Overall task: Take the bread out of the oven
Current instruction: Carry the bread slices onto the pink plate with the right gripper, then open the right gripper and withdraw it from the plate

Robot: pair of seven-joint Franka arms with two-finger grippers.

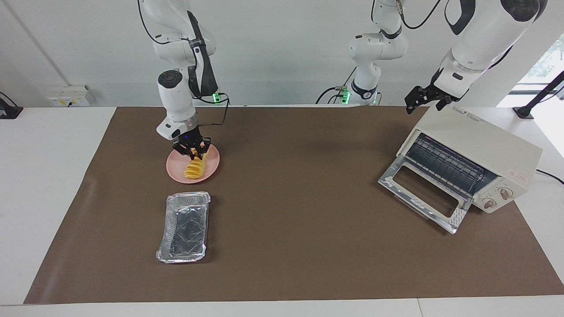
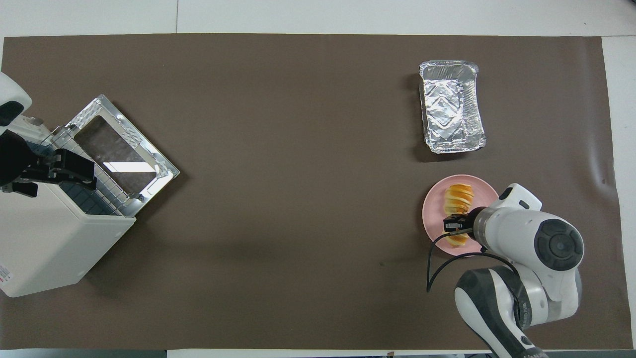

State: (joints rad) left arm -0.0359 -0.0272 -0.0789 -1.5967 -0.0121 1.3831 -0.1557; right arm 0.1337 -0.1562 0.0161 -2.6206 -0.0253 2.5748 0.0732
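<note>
Right arm bends down from its base, wrist near vertical, right claw (image 1: pixel 194 152) low over the plate (image 1: pixel 175 169), fingers straddling the robot-side end of the bread (image 1: pixel 195 169). Whether the fingers clamp the loaf or just bracket it, I cannot tell. In the overhead view the arm's white forearm covers the plate's nearer edge, and the claw (image 2: pixel 456 223) sits across the loaf (image 2: pixel 459 197).

Left arm reaches in from above, elbow high, forearm slanting down; left claw (image 1: pixel 425 100) hangs over the top rear corner of the oven (image 1: pixel 493 145). Its black fingers look spread, with nothing between them. From overhead the claw (image 2: pixel 69 166) lies over the oven's (image 2: pixel 49 248) open mouth.

Bread: out of the oven, lying on the plate toward the right arm's end of the worktop (image 1: pixel 299 185). Small, elongated, golden yellow-orange, ridged into slice-like segments, long axis running toward and away from the robots.

Plate: round, pink, smooth, shallow rim. Tray (image 1: pixel 183 226): crinkled silver foil, rectangular with rounded corners, farther from the robots than the plate, just apart from it, nothing in it.

Oven: boxy, cream-white, set at an angle at the left arm's end. Glass door (image 1: pixel 423 196) dropped flat, metal-framed. Wire rack (image 1: pixel 445 164) visible inside, bare. Two round knobs beside the opening. Worktop covered by a brown matte sheet, white at its margins.
</note>
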